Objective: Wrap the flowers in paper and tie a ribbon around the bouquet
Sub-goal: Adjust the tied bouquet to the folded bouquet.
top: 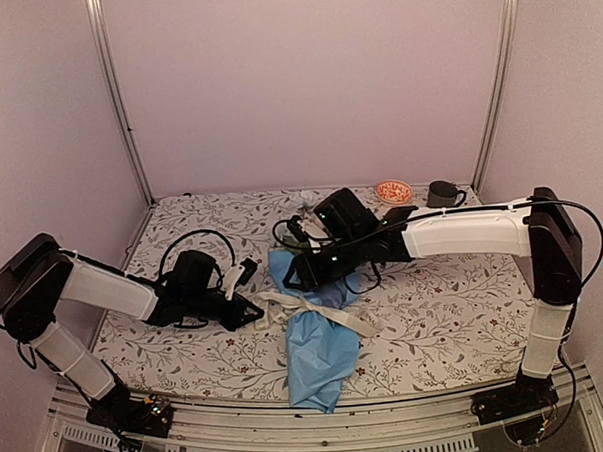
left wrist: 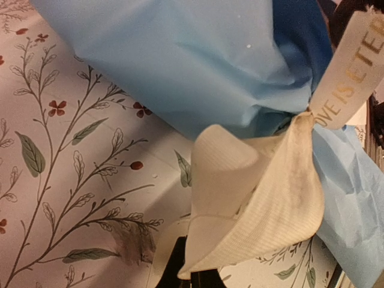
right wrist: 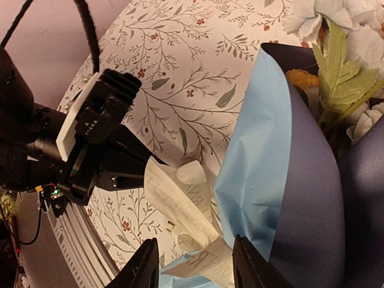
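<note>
- Left end effector (top: 253,309): closed on the ribbon (left wrist: 258,198), pinching a cream loop just left of the bouquet (top: 315,356). This pull probably keeps the band taut.
- Right end effector (right wrist: 195,267): its fingers stand apart above the bouquet's waist. They straddle a gold-lettered ribbon tail and an edge of the paper (left wrist: 180,60). Nothing looks squeezed, so it seems poised to take that tail.
- The ribbon is cinched round the bouquet's narrow middle, gathering the paper into creases. I cannot tell whether a knot is finished.
- The paper, light blue outside and navy inside, forms a cone round the flowers (right wrist: 339,66). White blooms and a green leaf show at the bouquet's open far end.
- The bouquet lies flat on the leaf-printed tabletop (top: 435,300) with its narrow end toward the arm bases, so each arm reaches its waist from its own side.
- An orange plate (top: 393,191) and a dark cup (top: 442,193) sit well beyond the bouquet, to its right.
</note>
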Controlling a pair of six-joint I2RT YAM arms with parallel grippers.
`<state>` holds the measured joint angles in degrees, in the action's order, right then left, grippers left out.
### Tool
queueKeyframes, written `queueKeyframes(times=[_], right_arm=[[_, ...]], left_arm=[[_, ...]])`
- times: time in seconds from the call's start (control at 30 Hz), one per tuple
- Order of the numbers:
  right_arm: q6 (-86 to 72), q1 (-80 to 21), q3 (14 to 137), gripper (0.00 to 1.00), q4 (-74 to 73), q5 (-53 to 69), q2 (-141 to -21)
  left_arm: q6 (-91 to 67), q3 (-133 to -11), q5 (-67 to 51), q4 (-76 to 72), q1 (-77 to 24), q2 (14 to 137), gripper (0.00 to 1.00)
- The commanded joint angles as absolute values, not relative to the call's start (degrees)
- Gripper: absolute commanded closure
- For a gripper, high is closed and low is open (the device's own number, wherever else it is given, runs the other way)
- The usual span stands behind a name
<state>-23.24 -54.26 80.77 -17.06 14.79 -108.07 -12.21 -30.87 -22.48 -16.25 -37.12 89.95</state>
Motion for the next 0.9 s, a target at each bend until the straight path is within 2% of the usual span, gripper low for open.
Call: queueKeyframes(times=[0.0,0.07,0.13,0.17,0.2,0.4,0.57,0.77,0.8,0.87], right_arm=[[-23.3,-54.0,83.5,0.62,-16.8,11.7,-111.0],[-23.2,-54.0,84.1,0.76,-16.8,11.2,-111.3],[-23.2,-53.9,84.3,0.95,-16.8,11.0,-110.9],[-23.1,-53.8,84.4,1.00,-16.6,11.5,-110.4],[-22.7,-53.8,84.4,1.00,-16.2,13.1,-109.7],[-13.8,-54.6,83.4,1.00,-13.2,35.0,-104.4],[-8.4,-56.1,78.8,1.00,-14.6,46.2,-101.1],[-4.3,-59.7,76.4,0.99,-21.3,53.0,-99.8],[-3.1,-60.5,76.6,0.94,-23.3,52.4,-99.9],[-2.1,-61.3,77.1,0.66,-27.2,48.1,-100.4]], left_arm=[[-11.5,-31.9,-23.3,-15.7,-37.8,89.9,1.00],[-11.4,-31.9,-23.2,-15.6,-37.8,89.8,1.00],[-11.4,-31.9,-23.1,-15.3,-37.8,89.7,1.00],[-11.3,-31.8,-23.1,-15.3,-37.8,89.7,1.00],[-11.2,-31.8,-23.0,-15.4,-37.8,89.7,1.00],[-11.2,-32.2,-23.0,-15.5,-37.8,91.9,1.00],[-11.6,-32.4,-22.9,-16.3,-37.8,93.8,1.00],[-11.5,-32.4,-22.9,-16.2,-37.7,94.1,1.00],[-11.5,-32.4,-22.9,-16.2,-37.8,94.1,1.00],[-11.4,-32.4,-22.9,-16.1,-37.7,94.1,1.00]])
